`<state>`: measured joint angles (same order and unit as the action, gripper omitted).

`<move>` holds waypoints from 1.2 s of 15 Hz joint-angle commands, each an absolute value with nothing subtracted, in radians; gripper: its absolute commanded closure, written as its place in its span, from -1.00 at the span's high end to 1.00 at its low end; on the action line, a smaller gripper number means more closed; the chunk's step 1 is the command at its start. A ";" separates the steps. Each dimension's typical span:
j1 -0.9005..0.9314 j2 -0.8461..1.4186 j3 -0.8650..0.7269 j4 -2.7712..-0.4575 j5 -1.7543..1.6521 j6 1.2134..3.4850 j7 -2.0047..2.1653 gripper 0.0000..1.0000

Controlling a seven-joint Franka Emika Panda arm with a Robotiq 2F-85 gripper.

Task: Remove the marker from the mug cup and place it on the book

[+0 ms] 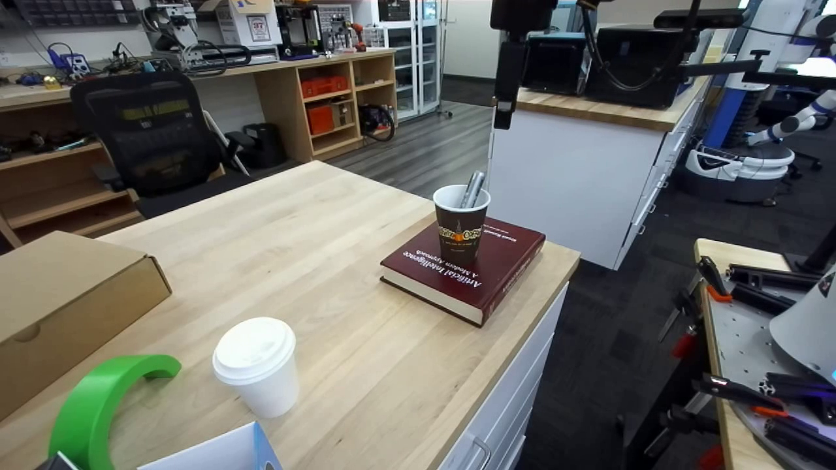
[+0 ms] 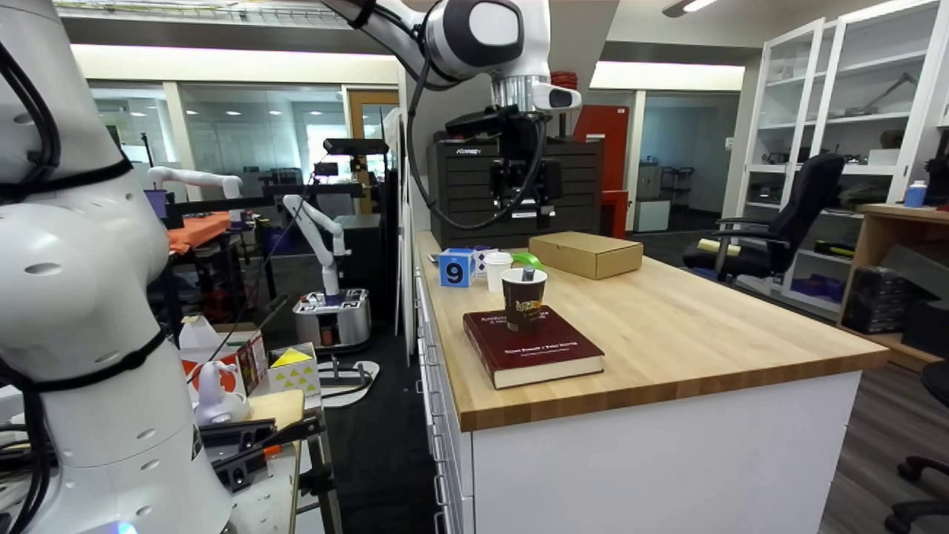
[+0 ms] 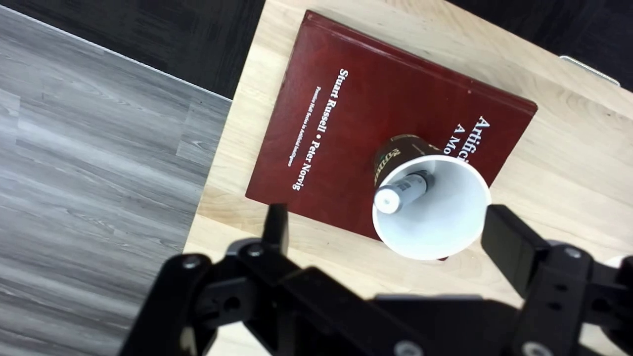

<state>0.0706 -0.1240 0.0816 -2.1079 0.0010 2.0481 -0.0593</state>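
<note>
Atop the thick maroon hardcover book (image 3: 381,109) stands the small dark-brown paper cup (image 1: 460,234), the slim grey cylindrical marker (image 3: 408,191) leaning inside it. Higher than the book, the black two-fingered end effector (image 3: 385,222) is spread wide and holds nothing. An off-centre descent could catch the cup and tip it, rolling the marker off the book. Beneath the book is the pale wooden desk (image 1: 313,261); well apart from the book stands a black mesh-backed chair (image 1: 147,130).
</note>
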 commanded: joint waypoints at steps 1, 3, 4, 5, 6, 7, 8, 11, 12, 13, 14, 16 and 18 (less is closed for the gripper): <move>0.077 -0.094 0.077 -2.121 0.024 2.124 -0.089 1.00; 0.077 -0.073 0.077 -2.122 0.032 2.151 -0.101 1.00; 0.077 -0.063 0.077 -2.123 0.037 2.162 -0.108 1.00; 0.077 -0.053 0.077 -2.122 0.040 2.167 -0.111 1.00; 0.076 -0.044 0.077 -2.123 0.044 2.173 -0.115 1.00; 0.076 -0.036 0.077 -2.125 0.049 2.181 -0.120 1.00; 0.076 -0.029 0.078 -2.125 0.053 2.187 -0.124 1.00; 0.075 -0.013 0.079 -2.132 0.075 2.200 -0.141 1.00; 0.075 -0.009 0.080 -2.135 0.082 2.205 -0.148 1.00; 0.075 -0.006 0.080 -2.137 0.089 2.207 -0.153 1.00; 0.075 -0.003 0.080 -2.138 0.093 2.206 -0.155 1.00; 0.074 0.003 0.080 -2.141 0.104 2.207 -0.161 1.00; 0.073 0.012 0.080 -2.143 0.114 2.207 -0.173 1.00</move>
<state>0.0740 0.0129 0.0825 -2.1203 0.0808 2.1749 -0.1384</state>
